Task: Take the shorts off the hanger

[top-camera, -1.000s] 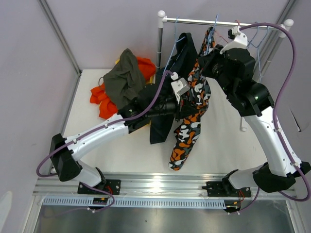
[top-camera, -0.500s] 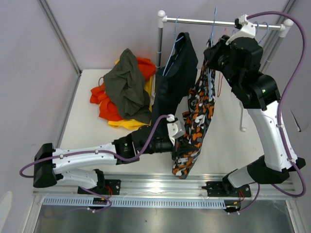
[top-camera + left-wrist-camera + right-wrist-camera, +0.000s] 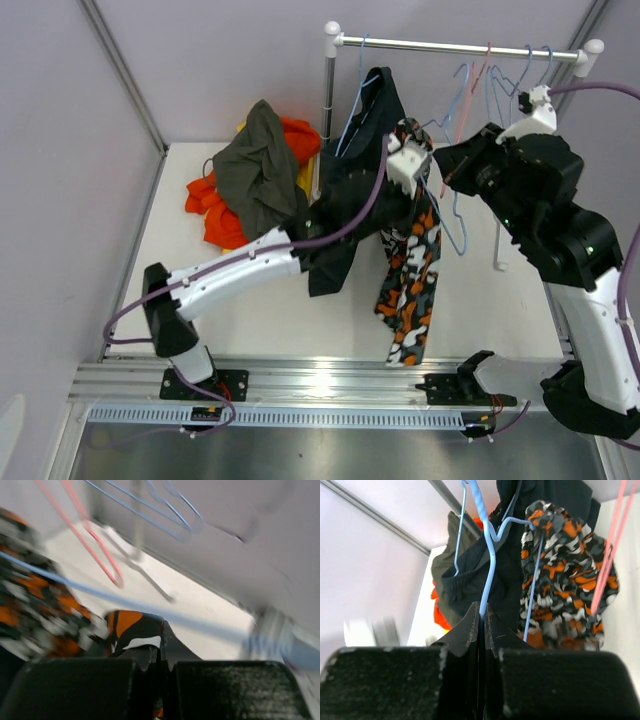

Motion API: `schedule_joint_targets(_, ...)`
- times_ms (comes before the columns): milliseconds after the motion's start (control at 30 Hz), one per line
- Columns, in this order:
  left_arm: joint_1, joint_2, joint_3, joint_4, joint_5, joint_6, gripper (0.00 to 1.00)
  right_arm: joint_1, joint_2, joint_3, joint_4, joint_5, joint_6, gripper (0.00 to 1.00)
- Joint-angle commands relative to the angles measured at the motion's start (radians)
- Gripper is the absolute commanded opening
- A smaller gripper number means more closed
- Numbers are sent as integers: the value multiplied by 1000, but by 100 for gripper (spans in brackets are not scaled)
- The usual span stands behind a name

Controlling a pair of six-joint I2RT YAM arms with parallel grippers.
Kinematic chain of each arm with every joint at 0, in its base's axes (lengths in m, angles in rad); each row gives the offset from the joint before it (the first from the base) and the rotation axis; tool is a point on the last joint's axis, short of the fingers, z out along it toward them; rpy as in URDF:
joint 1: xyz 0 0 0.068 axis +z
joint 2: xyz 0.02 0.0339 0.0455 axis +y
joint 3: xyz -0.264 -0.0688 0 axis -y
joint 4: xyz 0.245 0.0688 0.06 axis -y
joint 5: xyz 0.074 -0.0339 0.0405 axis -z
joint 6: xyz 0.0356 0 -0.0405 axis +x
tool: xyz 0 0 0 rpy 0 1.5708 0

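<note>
Swung up from lower to upper centre: left gripper (image 3: 166, 667), clamped on camouflage shorts (image 3: 412, 270). Right gripper (image 3: 481, 630), shifted, pinching blue hanger (image 3: 491, 570) (shorts seemingly almost free).

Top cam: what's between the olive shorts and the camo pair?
The navy shorts, hanging, with the left arm crossing over their lower part. Shows in the top view.

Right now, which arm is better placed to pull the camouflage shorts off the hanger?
Left. The left gripper is shut on the camouflage shorts, so it can probably draw them away, while the right gripper pinches the blue hanger wire.
</note>
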Motion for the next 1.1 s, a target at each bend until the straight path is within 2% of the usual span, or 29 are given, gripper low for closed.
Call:
schedule_joint_targets(0,76,157,237,-282,-137,-11,0,4,-45,20,-20,-42,84,0)
schedule_joint_targets(33,90,191,368,-333,-153,-10,0,4,-48,24,-25,-46,90,0)
schedule_joint_targets(100,89,216,403,-411,-174,-5,0,4,-51,45,-23,-36,79,0)
schedule_joint_targets(200,41,121,214,-320,-156,-32,0,1,-5,108,-28,15,32,0)
schedule_joint_targets(233,26,31,168,-297,-155,-42,0,-2,13,128,-25,23,3,0)
schedule_joint_targets(267,11,-17,34,-280,-153,-69,0,-7,57,149,-23,32,-11,0)
schedule_joint_targets(333,-54,-107,-47,-249,-165,-103,0,-21,105,226,-11,38,-37,0)
schedule_joint_targets(367,-81,-191,-163,-240,-177,-130,0,-24,127,252,-7,53,-68,0)
schedule_joint_targets(467,-200,-314,-298,-241,-220,-160,0,-51,220,367,10,64,-116,0)
schedule_joint_targets(600,-321,-417,-342,-336,-343,-213,0,-105,320,459,35,67,-143,0)
schedule_joint_targets(667,-376,-491,-371,-370,-407,-238,0,-146,351,441,71,53,-142,0)
schedule_joint_targets(800,-399,-600,-420,-378,-434,-279,0,-208,380,363,139,18,-125,0)
schedule_joint_targets(1067,-399,-657,-420,-386,-491,-267,0,-260,328,91,328,-63,-136,0)
